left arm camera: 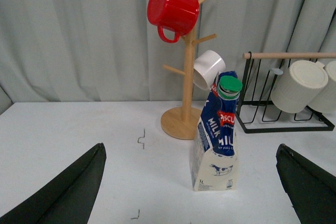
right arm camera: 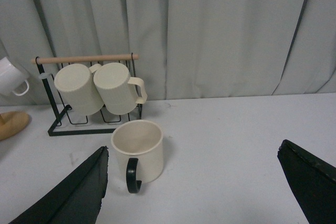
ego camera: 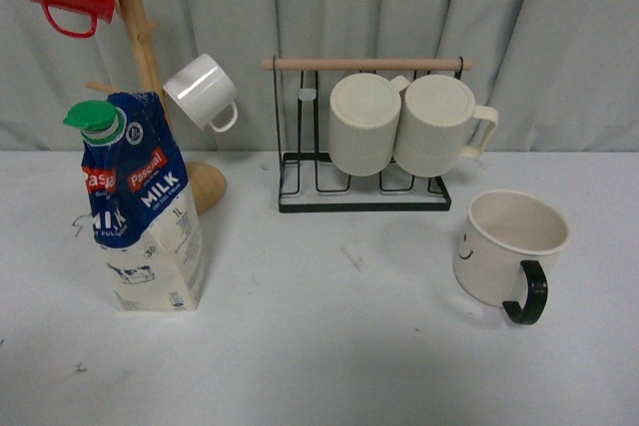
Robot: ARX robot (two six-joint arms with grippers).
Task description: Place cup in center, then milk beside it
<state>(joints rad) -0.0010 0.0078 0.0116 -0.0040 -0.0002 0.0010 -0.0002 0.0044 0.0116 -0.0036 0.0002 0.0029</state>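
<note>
White table (ego camera: 329, 346), grey curtain (ego camera: 559, 27) behind; milk (ego camera: 150, 207) left, cup (ego camera: 504, 246) right; left fingers (left arm camera: 68, 192), right fingers (right arm camera: 68, 192) spread, empty.

White table (ego camera: 329, 356) bears milk (ego camera: 150, 236), cup (ego camera: 504, 251), wire rack (ego camera: 349, 208), wooden tree (ego camera: 206, 187).

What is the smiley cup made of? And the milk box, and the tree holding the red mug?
The cup looks like matte cream ceramic, maybe plastic, with a shiny black handle. The milk carton: printed, creased cardboard, plastic cap. The mug tree: pale bare wood.
</note>
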